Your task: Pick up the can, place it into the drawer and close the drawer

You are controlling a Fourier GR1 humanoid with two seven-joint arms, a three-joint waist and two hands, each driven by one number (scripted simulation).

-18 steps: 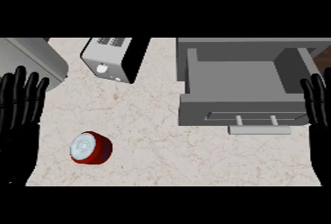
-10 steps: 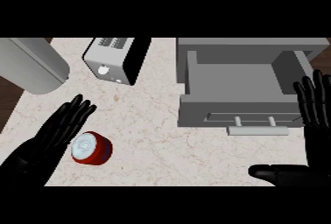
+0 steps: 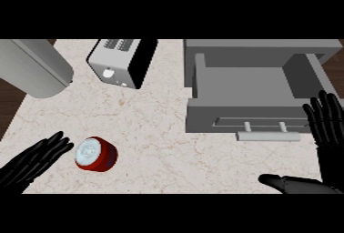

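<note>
Can [image 3: 95, 154] sits just right of the left hand's [image 3: 33, 161] straight, empty fingertips. Judged rigid, light and slick-walled: wrap its red side. Right hand [image 3: 331, 150] is open, its fingers beside the drawer [image 3: 201, 113].

The worktop [image 3: 161, 118] looked like smooth, pale veined marble; the can [image 3: 95, 154] was glossy red with a silvery top; the drawer [image 3: 249, 111] was matt grey.

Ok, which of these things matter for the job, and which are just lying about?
For the job: can; open drawer; left hand, open beside the can.
Lying about: toaster; grey cylinder at the counter's left edge.
</note>
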